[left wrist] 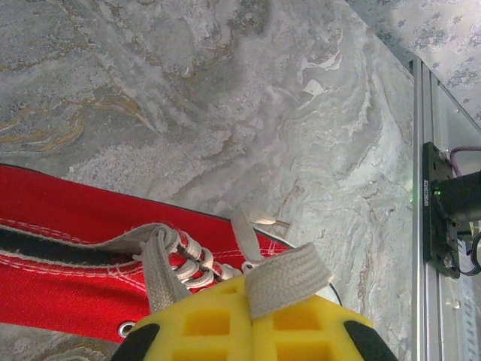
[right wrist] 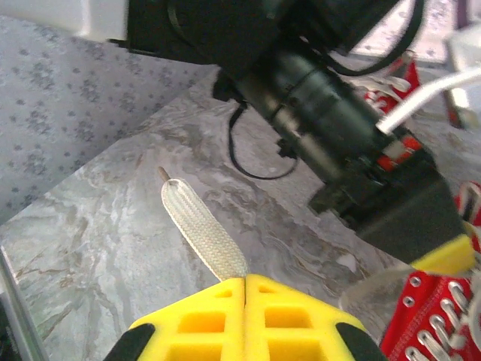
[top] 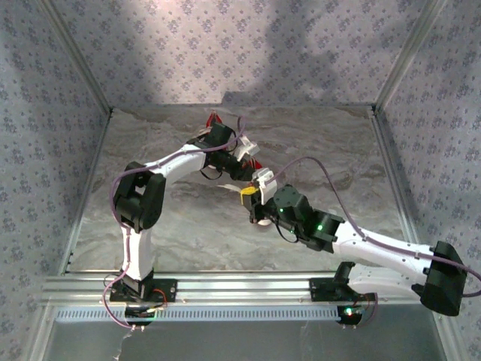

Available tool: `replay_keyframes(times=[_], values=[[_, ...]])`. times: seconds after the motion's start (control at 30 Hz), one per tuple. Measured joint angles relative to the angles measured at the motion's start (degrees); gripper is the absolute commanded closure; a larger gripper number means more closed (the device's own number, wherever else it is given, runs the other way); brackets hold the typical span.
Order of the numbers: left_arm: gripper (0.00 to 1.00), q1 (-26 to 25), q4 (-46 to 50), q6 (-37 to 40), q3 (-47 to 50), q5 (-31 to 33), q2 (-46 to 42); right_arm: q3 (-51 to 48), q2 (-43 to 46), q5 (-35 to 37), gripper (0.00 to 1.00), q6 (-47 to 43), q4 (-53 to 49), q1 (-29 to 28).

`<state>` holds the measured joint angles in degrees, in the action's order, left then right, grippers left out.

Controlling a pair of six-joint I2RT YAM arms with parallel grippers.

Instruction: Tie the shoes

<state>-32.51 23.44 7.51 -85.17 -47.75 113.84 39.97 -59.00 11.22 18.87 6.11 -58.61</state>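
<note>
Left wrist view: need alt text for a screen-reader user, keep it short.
The left gripper, yellow-padded, is shut on a flat white lace at bottom centre. A red sneaker with laced eyelets lies at lower left on a grey marbled table, and a metal rail runs down the right edge.

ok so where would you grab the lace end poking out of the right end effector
Likely the lace at its flat middle, between the right end effector and the stiff tip. Come in edge-on from the side, closing on its broad faces: it's a flat ribbon sticking out straight.
</note>
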Motion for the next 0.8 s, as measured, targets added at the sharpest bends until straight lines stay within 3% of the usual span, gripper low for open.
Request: replay_keyframes(times=[0.47,0.8], values=[[1.0,-0.3,-1.4,2.0,6.8,2.3,-4.2,-2.5,3.8,4.0,1.0,14.4,-6.5,6.4],[1.0,-1.8,-6.7,3.1,12.9,6.8,-5.9,-1.6,3.0,-0.2,1.0,25.2,-10.8,17.1]])
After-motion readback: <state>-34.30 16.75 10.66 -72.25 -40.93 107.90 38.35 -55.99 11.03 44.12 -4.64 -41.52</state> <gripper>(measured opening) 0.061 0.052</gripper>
